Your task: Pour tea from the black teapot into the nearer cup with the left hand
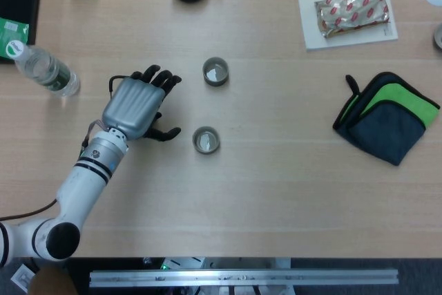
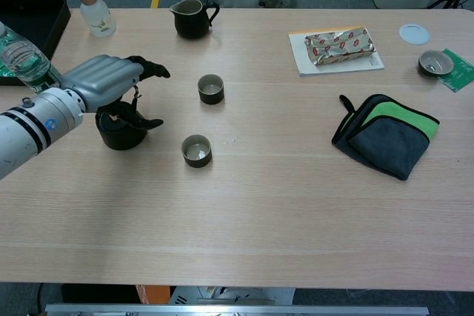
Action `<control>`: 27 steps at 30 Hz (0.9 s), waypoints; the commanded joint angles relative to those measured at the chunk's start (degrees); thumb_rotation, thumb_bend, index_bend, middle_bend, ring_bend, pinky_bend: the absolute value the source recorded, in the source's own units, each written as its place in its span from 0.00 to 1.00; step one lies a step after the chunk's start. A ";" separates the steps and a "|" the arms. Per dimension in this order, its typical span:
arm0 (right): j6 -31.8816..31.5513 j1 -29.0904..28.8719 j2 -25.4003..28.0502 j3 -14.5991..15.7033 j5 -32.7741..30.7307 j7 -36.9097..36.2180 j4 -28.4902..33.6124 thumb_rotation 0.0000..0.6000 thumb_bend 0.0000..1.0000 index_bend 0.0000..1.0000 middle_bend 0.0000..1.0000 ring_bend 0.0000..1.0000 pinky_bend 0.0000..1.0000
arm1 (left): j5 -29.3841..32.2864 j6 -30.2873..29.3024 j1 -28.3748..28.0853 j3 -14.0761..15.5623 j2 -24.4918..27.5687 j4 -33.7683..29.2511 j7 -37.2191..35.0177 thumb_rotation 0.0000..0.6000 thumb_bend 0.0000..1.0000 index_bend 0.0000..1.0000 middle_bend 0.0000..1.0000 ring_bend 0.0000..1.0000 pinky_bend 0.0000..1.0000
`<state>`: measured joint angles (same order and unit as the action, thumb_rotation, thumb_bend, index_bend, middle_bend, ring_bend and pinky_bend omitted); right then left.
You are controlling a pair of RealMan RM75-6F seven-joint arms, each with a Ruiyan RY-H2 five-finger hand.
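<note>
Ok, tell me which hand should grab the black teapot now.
Left. The left hand hangs directly over the black teapot, fingers spread above its wire handle. The right hand shows in neither view.

Black teapot (image 2: 118, 135) sits upright left of the nearer cup (image 2: 196, 150), a small dark round cup, apart.

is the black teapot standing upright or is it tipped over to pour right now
Upright. In the chest view the black teapot sits flat on the table, left of the nearer cup, with the left hand over it.
</note>
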<state>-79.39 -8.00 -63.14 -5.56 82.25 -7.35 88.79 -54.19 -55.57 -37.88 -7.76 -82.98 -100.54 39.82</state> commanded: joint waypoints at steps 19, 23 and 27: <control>-0.12 0.30 -0.20 0.10 -0.17 -0.63 -0.62 1.00 0.01 0.27 0.37 0.29 0.32 | 13.37 0.70 -7.02 1.69 0.00 4.39 5.07 0.41 0.19 0.13 0.14 0.09 0.25; -0.22 0.38 -0.19 0.12 -0.14 -0.63 -0.63 1.00 0.01 0.27 0.37 0.29 0.32 | 14.36 0.87 -7.87 2.04 0.12 4.72 4.80 0.40 0.19 0.13 0.14 0.09 0.24; -0.28 0.41 -0.14 0.11 -0.11 -0.64 -0.59 1.00 0.01 0.27 0.37 0.29 0.32 | 15.85 1.99 -8.86 2.43 0.06 5.67 4.14 0.40 0.19 0.14 0.14 0.09 0.23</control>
<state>-79.68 -7.58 -63.29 -5.45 82.13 -8.00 88.20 -38.66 -53.86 -46.48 -5.47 -82.90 -95.14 44.09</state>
